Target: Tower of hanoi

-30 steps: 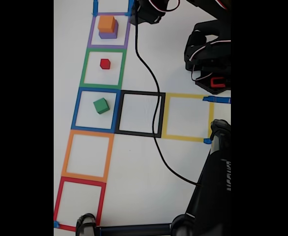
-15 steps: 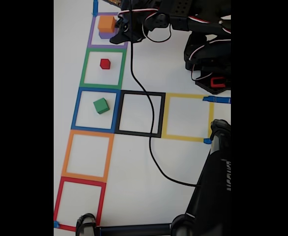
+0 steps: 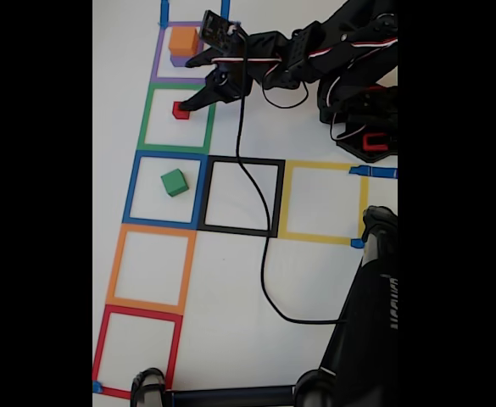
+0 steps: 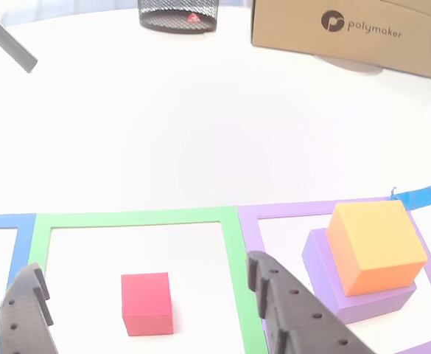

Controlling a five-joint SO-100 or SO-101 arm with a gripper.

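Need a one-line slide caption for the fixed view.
Open pincer over the red cube in the green square; orange cube stacked on purple block beside it.

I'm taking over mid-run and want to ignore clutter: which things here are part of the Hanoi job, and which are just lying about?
Job:
- red cube
- orange cube on purple block
- green cube
- coloured tape squares
- gripper, open above the red cube

Lying about:
- Polymaker cardboard box
- black mesh basket
- black cable
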